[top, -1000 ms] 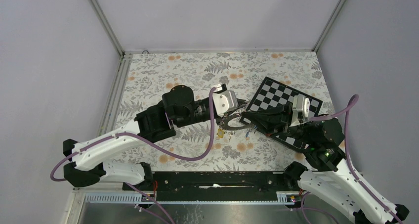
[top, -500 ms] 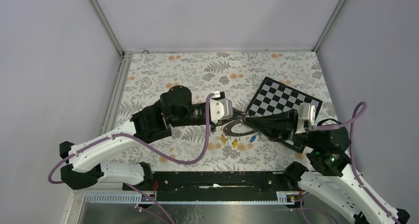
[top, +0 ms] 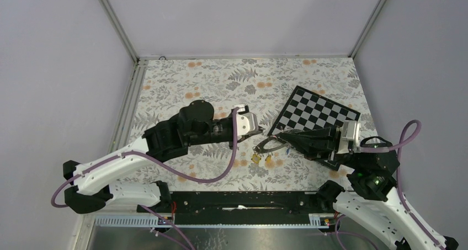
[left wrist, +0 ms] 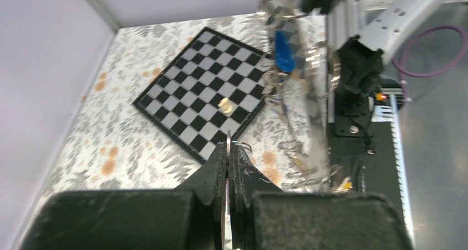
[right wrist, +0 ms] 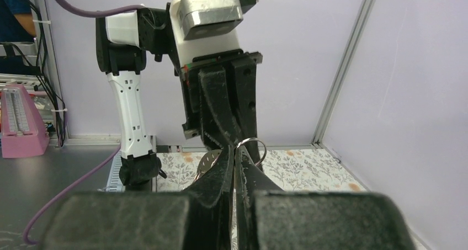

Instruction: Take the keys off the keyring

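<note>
The keyring is being held over the middle of the surface, just off the near-left corner of the chessboard. It is tilting so that it is showing as a narrow oval, with its long axis slanting from near-left to far-right. The keys are dangling from its near side and pointing toward the near edge, two with yellow heads and one blue. The left arm is stretching in from the near-left corner with the left tool pointing right. The right arm is folding back over the chessboard's near corner with the right tool pointing left, and the two are nearly meeting tip to tip. The right tool is clenching the keyring's flat band. The left tool is clenching a thin metal strip seen edge-on, with a small wire loop sitting at its fingertips; I cannot tell whether that strip is a key. In the left wrist view the keyring is blurring and running off the top edge.
</note>
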`<move>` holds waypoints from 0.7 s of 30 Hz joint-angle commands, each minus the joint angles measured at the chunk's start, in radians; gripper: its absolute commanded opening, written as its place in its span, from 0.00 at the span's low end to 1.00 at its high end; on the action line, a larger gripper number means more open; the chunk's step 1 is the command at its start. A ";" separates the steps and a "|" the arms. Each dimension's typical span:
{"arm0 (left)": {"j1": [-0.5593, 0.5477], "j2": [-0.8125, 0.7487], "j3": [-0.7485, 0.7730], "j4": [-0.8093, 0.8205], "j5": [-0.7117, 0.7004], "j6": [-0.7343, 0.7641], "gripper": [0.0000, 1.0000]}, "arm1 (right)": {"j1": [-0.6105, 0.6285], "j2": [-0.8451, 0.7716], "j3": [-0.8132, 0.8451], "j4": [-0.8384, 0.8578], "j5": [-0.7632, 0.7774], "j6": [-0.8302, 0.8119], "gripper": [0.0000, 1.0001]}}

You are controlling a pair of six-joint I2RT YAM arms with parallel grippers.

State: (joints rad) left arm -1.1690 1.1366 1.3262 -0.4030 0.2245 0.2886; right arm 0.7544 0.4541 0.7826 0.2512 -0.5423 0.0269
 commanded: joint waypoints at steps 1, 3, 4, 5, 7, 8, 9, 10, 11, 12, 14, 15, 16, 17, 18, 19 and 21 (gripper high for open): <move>0.015 -0.063 -0.010 0.038 -0.193 -0.003 0.00 | 0.007 -0.038 0.051 -0.027 0.025 -0.022 0.00; 0.024 -0.075 -0.022 0.039 -0.282 -0.020 0.00 | 0.007 -0.046 0.053 -0.078 0.038 -0.019 0.00; 0.032 -0.080 -0.034 0.044 -0.318 -0.032 0.00 | 0.008 -0.047 0.052 -0.102 0.046 -0.011 0.00; 0.037 -0.086 -0.049 0.048 -0.353 -0.042 0.00 | 0.007 -0.047 0.052 -0.127 0.058 0.001 0.00; 0.052 -0.096 -0.083 0.058 -0.422 -0.077 0.00 | 0.007 -0.044 0.048 -0.164 0.087 0.041 0.00; 0.059 -0.102 -0.098 0.062 -0.450 -0.096 0.00 | 0.008 -0.041 0.043 -0.179 0.102 0.062 0.00; 0.068 -0.108 -0.120 0.067 -0.475 -0.118 0.00 | 0.007 -0.037 0.038 -0.194 0.121 0.081 0.00; 0.076 -0.117 -0.142 0.070 -0.499 -0.146 0.00 | 0.007 -0.033 0.032 -0.210 0.142 0.100 0.00; 0.083 -0.126 -0.167 0.075 -0.525 -0.172 0.00 | 0.007 -0.028 0.024 -0.224 0.170 0.119 0.00; 0.089 -0.138 -0.198 0.089 -0.549 -0.206 0.00 | 0.007 -0.022 0.017 -0.241 0.195 0.137 0.00; 0.100 -0.171 -0.276 0.130 -0.578 -0.273 0.00 | 0.008 -0.007 0.000 -0.288 0.228 0.176 0.00; 0.102 -0.188 -0.318 0.147 -0.580 -0.302 0.00 | 0.008 0.002 -0.010 -0.301 0.242 0.198 0.00; 0.103 -0.203 -0.357 0.165 -0.584 -0.342 0.00 | 0.007 0.013 -0.023 -0.311 0.249 0.219 0.00; 0.104 -0.216 -0.400 0.183 -0.587 -0.376 0.00 | 0.007 0.029 -0.033 -0.318 0.248 0.232 0.00; 0.104 -0.231 -0.441 0.206 -0.587 -0.402 0.00 | 0.007 0.043 -0.045 -0.323 0.243 0.247 0.00; 0.103 -0.245 -0.504 0.240 -0.588 -0.426 0.00 | 0.007 0.058 -0.056 -0.324 0.237 0.264 0.00; 0.104 -0.272 -0.590 0.283 -0.613 -0.489 0.00 | 0.008 0.079 -0.085 -0.311 0.201 0.283 0.00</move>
State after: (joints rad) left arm -1.0683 0.9203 0.8600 -0.2703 -0.3172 -0.0345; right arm 0.7570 0.4889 0.7345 -0.0750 -0.3424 0.2264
